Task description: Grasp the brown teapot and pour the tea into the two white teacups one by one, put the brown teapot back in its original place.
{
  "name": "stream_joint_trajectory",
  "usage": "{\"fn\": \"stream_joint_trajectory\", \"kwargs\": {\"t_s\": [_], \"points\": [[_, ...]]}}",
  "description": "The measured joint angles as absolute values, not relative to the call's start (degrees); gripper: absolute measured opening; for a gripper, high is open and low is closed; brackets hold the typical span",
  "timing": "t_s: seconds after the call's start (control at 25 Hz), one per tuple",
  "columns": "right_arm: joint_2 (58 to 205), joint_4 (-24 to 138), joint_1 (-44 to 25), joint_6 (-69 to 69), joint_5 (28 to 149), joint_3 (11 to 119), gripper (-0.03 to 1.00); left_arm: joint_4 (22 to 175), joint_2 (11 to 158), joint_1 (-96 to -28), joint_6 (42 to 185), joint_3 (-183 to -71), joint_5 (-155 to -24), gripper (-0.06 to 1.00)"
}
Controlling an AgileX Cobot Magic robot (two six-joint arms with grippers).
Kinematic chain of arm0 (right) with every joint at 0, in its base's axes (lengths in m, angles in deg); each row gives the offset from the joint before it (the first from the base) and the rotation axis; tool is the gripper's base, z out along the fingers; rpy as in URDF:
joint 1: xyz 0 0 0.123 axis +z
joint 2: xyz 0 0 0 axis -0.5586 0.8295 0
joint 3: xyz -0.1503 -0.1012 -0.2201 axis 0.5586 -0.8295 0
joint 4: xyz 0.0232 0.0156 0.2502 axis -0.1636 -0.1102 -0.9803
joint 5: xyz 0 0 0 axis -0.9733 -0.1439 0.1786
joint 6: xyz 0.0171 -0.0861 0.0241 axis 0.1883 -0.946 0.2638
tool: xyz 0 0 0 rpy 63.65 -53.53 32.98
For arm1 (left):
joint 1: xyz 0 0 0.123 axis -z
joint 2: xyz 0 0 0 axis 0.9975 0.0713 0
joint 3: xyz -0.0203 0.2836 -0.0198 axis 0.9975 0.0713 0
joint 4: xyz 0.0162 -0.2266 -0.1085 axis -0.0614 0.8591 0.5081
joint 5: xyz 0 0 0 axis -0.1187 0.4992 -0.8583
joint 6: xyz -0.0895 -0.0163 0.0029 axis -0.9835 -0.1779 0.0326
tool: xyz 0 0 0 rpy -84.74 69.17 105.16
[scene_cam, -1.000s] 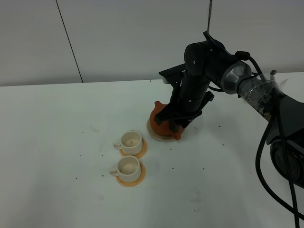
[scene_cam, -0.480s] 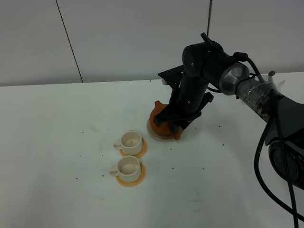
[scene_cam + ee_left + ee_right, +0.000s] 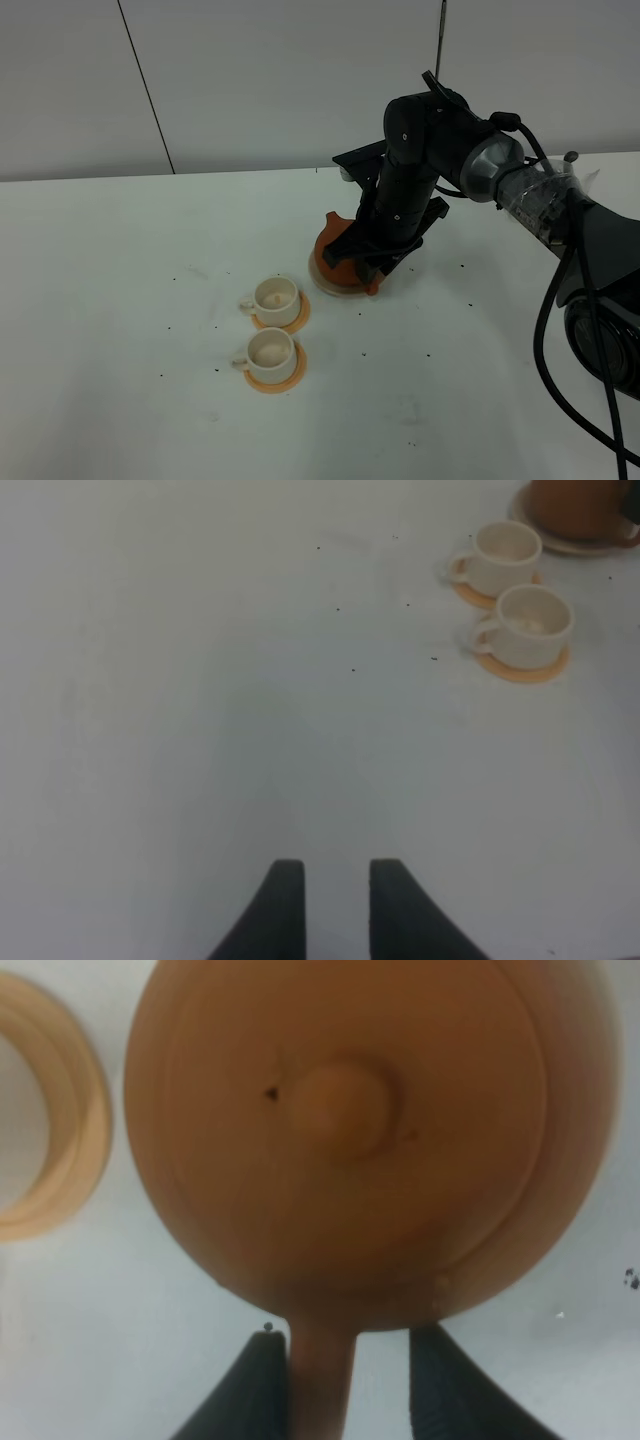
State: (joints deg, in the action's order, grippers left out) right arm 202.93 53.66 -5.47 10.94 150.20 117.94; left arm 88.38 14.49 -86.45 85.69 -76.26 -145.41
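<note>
We see the brown teapot point(image 3: 340, 262) sitting on the cream trivet point(image 3: 333, 287) near the middle of the white tabletop point(image 3: 120, 300), with the right arm bent down over it. The right hand point(image 3: 347, 1340) has its two dark fingers point(image 3: 255, 1390) standing on either side of the loop handle point(image 3: 320, 1370); in the right wrist view one finger lies against the handle, while a strip of tabletop shows between the handle and the other finger, so we read this hand as apart, not clamped. The lid knob point(image 3: 340, 1110) faces that camera squarely.

The far teacup point(image 3: 276, 295) stands close beside the trivet and the near teacup point(image 3: 270, 348) just beside it, towards the camera; each rests on an orange coaster point(image 3: 300, 318), its small handle pointing to the left of the high view.

The left hand point(image 3: 335, 900) hangs over bare tabletop, well apart from the cups; its fingers are apart with nothing between them.
</note>
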Motion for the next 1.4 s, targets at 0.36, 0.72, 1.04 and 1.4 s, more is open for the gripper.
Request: {"fn": "stream_joint_trajectory", "kwargs": {"t_s": [0.36, 0.72, 1.04, 1.4], "points": [[203.0, 52.5, -5.5, 10.9, 150.3, 117.9, 0.18, 88.4, 14.5, -86.5, 85.7, -76.3, -145.4, 0.23], [203.0, 51.9, -5.5, 10.8, 150.3, 117.9, 0.10, 88.4, 14.5, -86.5, 85.7, -76.3, -145.4, 0.23], [203.0, 51.9, -5.5, 10.8, 150.3, 117.9, 0.10, 88.4, 14.5, -86.5, 85.7, -76.3, -145.4, 0.23], [203.0, 51.5, -5.5, 10.6, 150.3, 117.9, 0.10, 88.4, 14.5, -86.5, 85.7, -76.3, -145.4, 0.23]]}}
